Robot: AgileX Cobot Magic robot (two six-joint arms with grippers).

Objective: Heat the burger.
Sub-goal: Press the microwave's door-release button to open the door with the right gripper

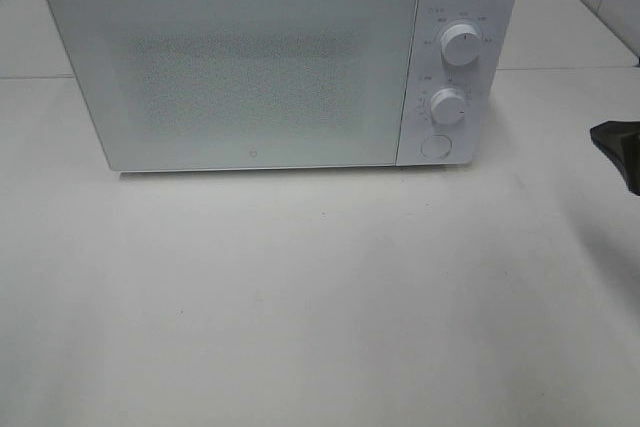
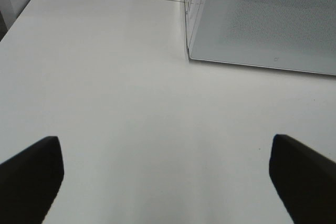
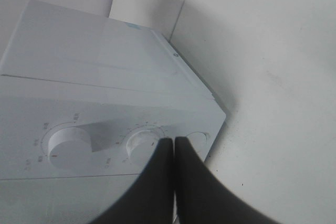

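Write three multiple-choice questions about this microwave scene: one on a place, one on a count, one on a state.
1. In the high view, where are the knobs relative to the microwave door? A left; B right; C above.
2. How many knobs are there? A one; B two; C four.
3. The right gripper has its fingers: A together; B wide apart; C around a cup.
Answers: B, the control panel lies right of the door; B, one upper and one lower knob show; A, no gap shows between them.
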